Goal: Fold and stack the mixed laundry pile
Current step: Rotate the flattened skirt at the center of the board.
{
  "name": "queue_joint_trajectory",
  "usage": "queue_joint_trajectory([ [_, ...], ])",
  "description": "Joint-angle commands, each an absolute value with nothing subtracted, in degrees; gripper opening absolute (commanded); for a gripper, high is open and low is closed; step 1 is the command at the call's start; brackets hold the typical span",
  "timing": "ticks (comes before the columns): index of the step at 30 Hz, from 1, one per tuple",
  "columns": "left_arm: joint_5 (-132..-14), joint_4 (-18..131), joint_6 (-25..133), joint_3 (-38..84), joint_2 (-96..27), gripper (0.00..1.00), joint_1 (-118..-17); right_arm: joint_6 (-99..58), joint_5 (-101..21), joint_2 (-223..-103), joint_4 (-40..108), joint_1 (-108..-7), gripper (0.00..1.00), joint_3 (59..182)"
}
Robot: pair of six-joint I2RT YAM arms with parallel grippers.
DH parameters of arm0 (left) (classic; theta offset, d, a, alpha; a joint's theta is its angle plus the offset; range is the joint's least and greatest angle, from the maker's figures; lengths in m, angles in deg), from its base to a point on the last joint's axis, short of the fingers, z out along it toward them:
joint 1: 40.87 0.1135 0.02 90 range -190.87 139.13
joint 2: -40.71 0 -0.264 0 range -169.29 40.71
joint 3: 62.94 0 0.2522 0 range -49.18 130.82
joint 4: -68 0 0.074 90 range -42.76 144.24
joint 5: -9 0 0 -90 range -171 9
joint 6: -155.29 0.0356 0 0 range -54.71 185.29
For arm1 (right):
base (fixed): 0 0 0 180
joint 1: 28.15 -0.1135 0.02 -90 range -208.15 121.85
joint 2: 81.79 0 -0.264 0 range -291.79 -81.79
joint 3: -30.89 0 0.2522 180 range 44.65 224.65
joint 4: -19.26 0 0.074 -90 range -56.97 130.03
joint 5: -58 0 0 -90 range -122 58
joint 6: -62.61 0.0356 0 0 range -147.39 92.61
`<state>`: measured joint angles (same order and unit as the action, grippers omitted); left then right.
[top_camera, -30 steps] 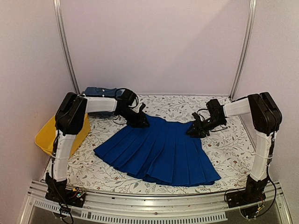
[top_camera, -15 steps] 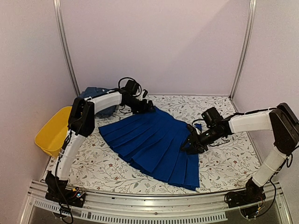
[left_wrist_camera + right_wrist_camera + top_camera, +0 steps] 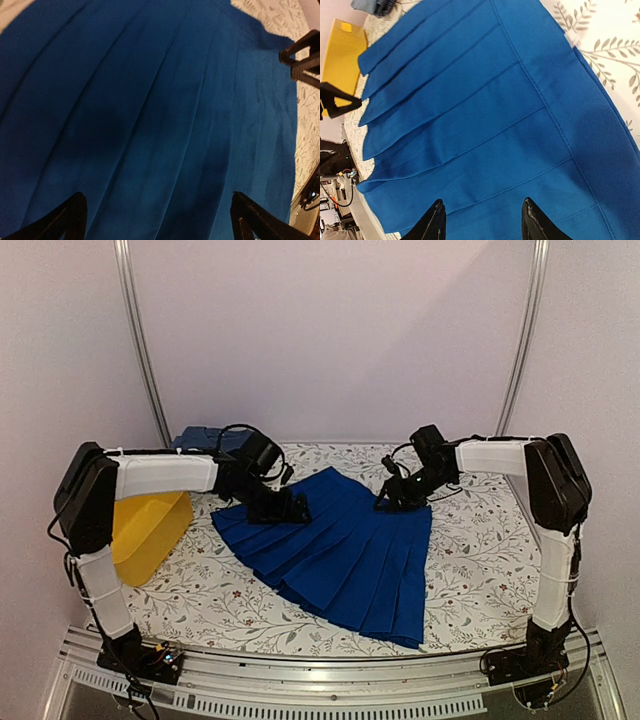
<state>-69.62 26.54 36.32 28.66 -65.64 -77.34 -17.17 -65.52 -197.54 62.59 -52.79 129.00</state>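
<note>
Left tool (image 3: 157,196): fingers spread wide, gripping nothing, low over the far left part of the royal-blue pleated skirt (image 3: 340,545). Right tool (image 3: 482,200): fingers partly apart, nothing between them, over the skirt's far right corner. Skirt: spread flat mid-counter (image 3: 480,560) on the floral cover; heap of darker blue clothes (image 3: 205,437) at the far left corner, yellow tub (image 3: 150,530) at the left edge.

— Where does the royal-blue piece (image 3: 340,550) lie?
— Spread flat on the floral table (image 3: 480,560). The left gripper (image 3: 292,508) is at its far left edge, the right gripper (image 3: 390,500) at its far right corner.
</note>
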Motion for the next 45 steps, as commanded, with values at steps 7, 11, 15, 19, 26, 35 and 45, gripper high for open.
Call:
queue_joint_trajectory([
  [7,-79.2,17.1,31.1,28.4,-77.9,1.00,-83.3,-23.0,-56.3,-205.2,68.9,-52.5,0.48,124.2],
  [11,-83.2,13.1,35.0,39.3,-88.5,0.99,-81.1,-20.7,-56.2,-201.0,66.3,-52.2,0.47,113.3],
  [15,-83.6,9.2,39.5,58.7,-101.8,0.97,-78.6,-16.3,-61.6,-194.5,62.0,-53.5,0.46,101.3],
  [19,-85.5,5.7,44.9,82.3,-114.7,0.98,-77.2,-10.0,-72.7,-187.0,55.3,-62.5,0.47,95.0],
  [26,-82.0,11.1,48.5,87.1,-106.0,1.00,-75.3,-7.6,-73.3,-181.6,57.6,-63.4,0.50,101.7],
  [35,-74.5,24.8,35.2,35.1,-63.1,1.00,-77.0,-1.6,-67.1,-168.0,60.5,-58.9,0.56,94.9],
  [45,-71.2,31.2,2.4,-9.1,-27.4,1.00,-80.5,8.0,-64.1,-161.1,61.1,-55.5,0.66,82.8],
])
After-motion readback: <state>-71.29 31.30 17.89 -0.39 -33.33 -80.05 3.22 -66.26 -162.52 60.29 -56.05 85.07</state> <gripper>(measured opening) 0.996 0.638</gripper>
